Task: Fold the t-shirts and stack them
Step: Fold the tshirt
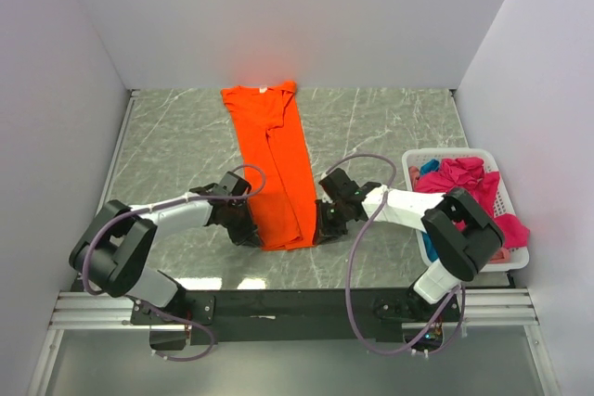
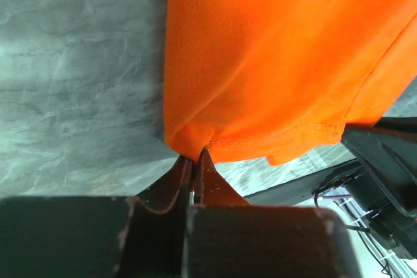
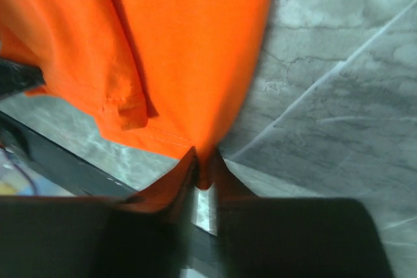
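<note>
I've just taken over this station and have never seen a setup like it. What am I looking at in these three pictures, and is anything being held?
The machine is two robot arms bolted side by side at the near edge of a marble-patterned table. Each arm ends in a two-finger gripper. The wide picture comes from a fixed camera above and behind the arms. The two close-ups come from cameras on the wrists, so the dark shapes at the bottom are each arm's own fingers. An orange t-shirt lies in the middle, folded into a long strip with its collar at the far end. The left gripper is shut on its near left corner, and the right gripper pinches its near right corner. At the right stands a white basket holding magenta clothes and a teal one.
</note>
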Robot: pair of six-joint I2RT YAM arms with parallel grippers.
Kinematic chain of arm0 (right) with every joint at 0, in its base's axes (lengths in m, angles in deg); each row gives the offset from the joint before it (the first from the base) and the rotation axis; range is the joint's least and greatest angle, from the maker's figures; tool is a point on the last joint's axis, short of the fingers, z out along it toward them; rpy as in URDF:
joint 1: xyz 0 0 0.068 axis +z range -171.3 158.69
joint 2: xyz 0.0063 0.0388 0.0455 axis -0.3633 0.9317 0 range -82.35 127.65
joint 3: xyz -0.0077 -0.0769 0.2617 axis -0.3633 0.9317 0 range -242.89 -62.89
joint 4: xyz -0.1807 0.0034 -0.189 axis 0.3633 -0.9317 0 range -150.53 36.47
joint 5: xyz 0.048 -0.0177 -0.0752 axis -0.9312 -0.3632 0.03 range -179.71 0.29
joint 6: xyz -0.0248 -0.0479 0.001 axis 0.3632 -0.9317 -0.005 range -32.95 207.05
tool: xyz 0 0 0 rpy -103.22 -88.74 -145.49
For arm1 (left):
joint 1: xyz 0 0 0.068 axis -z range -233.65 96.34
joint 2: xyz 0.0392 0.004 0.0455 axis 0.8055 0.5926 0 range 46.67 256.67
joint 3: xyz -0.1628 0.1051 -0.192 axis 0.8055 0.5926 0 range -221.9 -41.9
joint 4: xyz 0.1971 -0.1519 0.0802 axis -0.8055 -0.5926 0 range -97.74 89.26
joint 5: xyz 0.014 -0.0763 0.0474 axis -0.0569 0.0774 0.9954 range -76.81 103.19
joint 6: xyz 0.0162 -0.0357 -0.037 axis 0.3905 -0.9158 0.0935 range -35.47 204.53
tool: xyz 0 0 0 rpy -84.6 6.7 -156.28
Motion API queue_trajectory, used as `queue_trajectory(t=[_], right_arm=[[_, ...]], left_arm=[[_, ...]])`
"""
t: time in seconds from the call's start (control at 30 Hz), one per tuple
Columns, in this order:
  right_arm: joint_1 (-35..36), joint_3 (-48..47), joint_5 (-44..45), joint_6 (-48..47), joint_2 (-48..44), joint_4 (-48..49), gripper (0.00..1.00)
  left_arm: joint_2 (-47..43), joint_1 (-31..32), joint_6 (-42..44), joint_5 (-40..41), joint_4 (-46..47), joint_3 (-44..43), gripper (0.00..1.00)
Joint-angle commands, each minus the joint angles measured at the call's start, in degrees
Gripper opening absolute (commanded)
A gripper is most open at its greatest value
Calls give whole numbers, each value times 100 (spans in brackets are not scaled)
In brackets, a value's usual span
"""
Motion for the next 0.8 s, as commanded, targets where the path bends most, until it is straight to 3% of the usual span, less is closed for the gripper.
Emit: queue_trajectory(t=[0.0, 0.1, 0.43, 0.57, 0.77], right_arm=[[-15, -38, 37, 121, 34, 57, 10], [46, 154, 63, 244, -246, 39, 1], [1136, 823, -332, 983, -1038, 346, 0], [1136, 412, 396, 904, -1196, -74, 0], [961, -125, 1055, 536, -1373, -461, 0]], left_arm=[[191, 24, 190, 512, -272, -19, 1], [-203, 95, 16, 574, -597, 148, 1], [-2189, 631, -838, 222, -1204, 1080, 1], [-2604, 657, -891, 608, -1520, 808, 1], [-2482, 649, -725, 1337, -1723, 158, 1]])
